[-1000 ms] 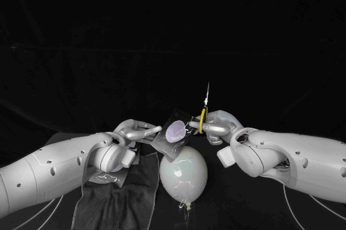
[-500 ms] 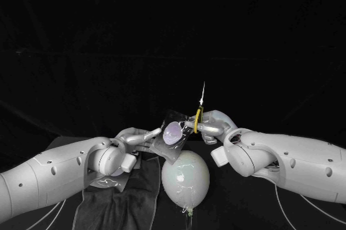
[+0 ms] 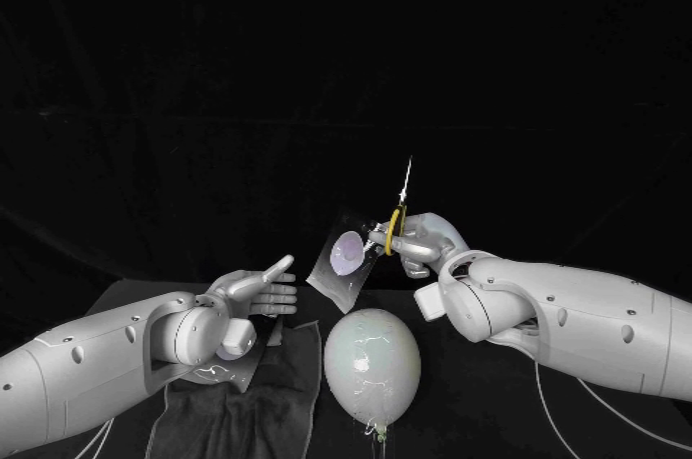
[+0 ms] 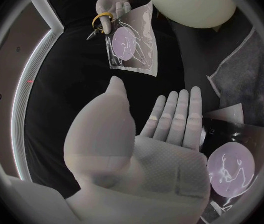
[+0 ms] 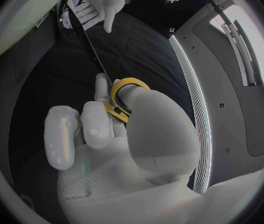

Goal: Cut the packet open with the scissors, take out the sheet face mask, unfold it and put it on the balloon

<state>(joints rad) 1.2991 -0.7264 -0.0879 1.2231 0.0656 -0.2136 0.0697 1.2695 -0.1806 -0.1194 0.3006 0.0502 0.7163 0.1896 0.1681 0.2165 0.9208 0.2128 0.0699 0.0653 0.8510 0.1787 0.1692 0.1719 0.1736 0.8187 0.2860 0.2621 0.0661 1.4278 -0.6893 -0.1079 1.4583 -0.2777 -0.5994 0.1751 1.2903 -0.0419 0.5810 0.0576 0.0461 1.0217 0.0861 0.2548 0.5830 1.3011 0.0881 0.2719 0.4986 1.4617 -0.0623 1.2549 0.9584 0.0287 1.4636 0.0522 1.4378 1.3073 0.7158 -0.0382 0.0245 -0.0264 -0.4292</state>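
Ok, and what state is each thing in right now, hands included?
left hand: open, fingers straight, holding nothing.
right hand: grips the scissors by the yellow handle.
scissors: blades together, pointing up.
balloon: inflated, lying on the table, bare.
packet: in the air by the right hand; cut or not, cannot tell.
second packet: flat on the table by the left arm.
dark cloth: spread on the table.

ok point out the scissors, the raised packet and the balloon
scissors (image 3: 394,227): head view, yellow handle loop
raised packet (image 3: 348,252): head view, its purple round print
balloon (image 3: 372,364): head view, middle of its body
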